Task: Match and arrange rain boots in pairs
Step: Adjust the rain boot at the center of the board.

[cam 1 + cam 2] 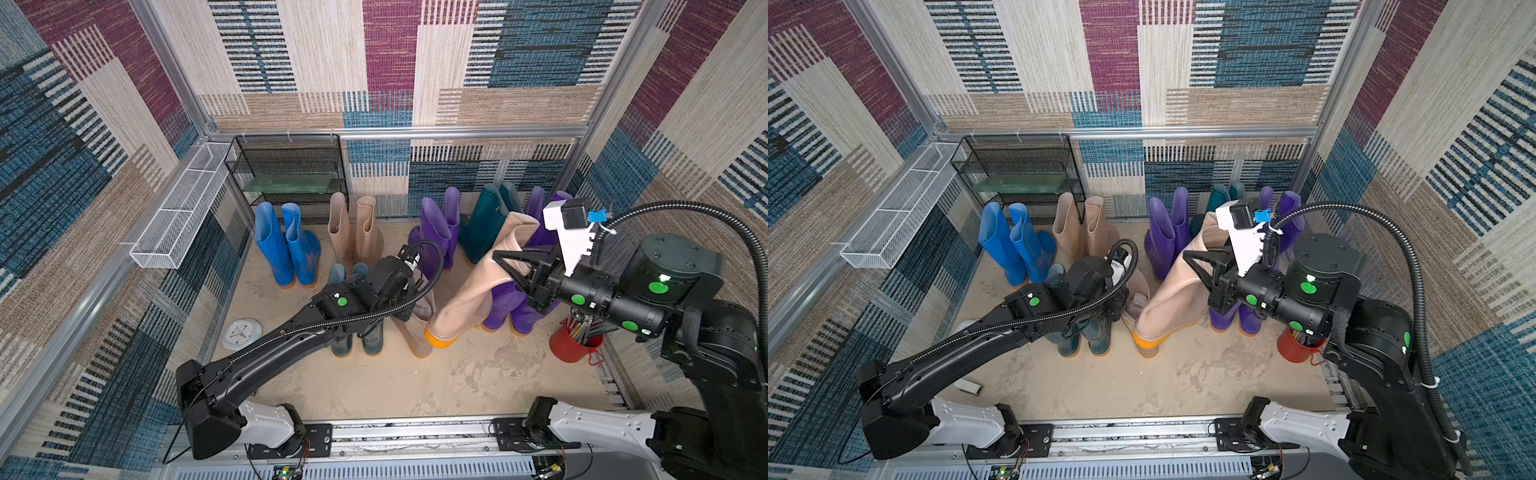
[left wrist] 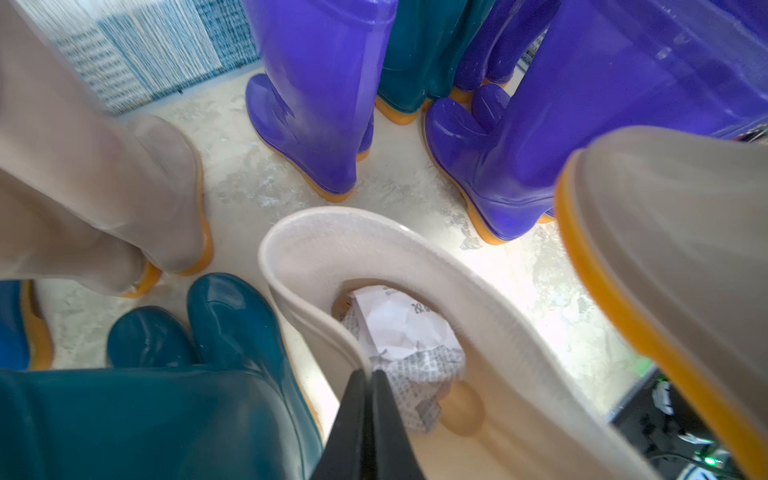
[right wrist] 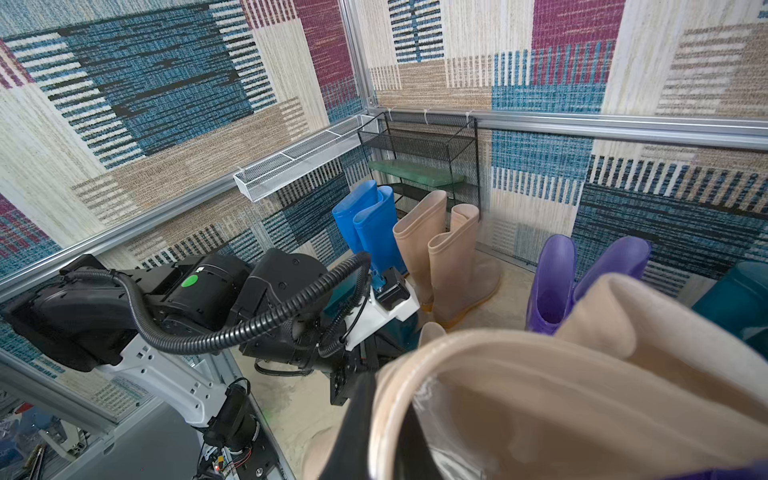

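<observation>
A beige rain boot (image 1: pixel 469 291) (image 1: pixel 1179 291) hangs tilted at centre right, its orange sole (image 2: pixel 623 316) off the floor. My right gripper (image 1: pixel 505 262) (image 3: pixel 382 440) is shut on its top rim. Beside it stands an upright beige boot (image 2: pixel 478 291) (image 1: pixel 1136 307) stuffed with paper, and my left gripper (image 2: pixel 368 376) is shut on that rim. A blue pair (image 1: pixel 286 245), a beige pair (image 1: pixel 353 232), a purple pair (image 1: pixel 436 232) and teal boots (image 1: pixel 486 224) stand along the back. More purple boots (image 1: pixel 511 307) stand right, and a teal pair (image 1: pixel 357 336) stands under my left arm.
A black wire-mesh rack (image 1: pixel 291 174) stands in the back left corner. On the left wall hangs a white wire basket (image 1: pixel 183 208). A round clock (image 1: pixel 241 332) lies on the floor at the left. A red cup of pens (image 1: pixel 573 345) stands at the right.
</observation>
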Robot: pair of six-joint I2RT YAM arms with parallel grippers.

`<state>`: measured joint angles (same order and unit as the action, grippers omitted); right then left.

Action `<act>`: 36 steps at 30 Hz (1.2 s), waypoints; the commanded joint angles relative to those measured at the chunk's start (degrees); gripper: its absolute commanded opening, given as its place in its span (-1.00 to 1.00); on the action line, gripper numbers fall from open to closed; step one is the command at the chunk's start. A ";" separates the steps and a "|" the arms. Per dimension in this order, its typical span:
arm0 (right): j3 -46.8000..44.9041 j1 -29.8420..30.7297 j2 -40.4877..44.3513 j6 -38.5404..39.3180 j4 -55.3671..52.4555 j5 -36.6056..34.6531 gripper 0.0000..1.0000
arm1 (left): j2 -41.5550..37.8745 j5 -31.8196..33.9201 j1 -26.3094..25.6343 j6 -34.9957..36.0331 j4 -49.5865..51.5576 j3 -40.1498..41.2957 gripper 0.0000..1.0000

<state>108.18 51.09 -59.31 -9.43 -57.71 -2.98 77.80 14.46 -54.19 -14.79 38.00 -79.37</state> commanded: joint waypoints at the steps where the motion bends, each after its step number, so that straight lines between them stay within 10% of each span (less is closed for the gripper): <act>1: 1.19 -0.02 -0.93 1.82 5.07 -2.59 -1.00 | -1.11 0.93 0.49 8.13 0.87 0.18 -1.00; 36: -34.20 -9.91 -4.85 5.88 18.74 0.28 -1.00 | -1.68 -8.40 4.55 13.87 -0.45 1.01 -1.00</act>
<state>74.39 41.25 -64.55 -3.64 -49.32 -2.15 76.95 6.70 -49.67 -1.17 39.20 -78.67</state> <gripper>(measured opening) 0.100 0.059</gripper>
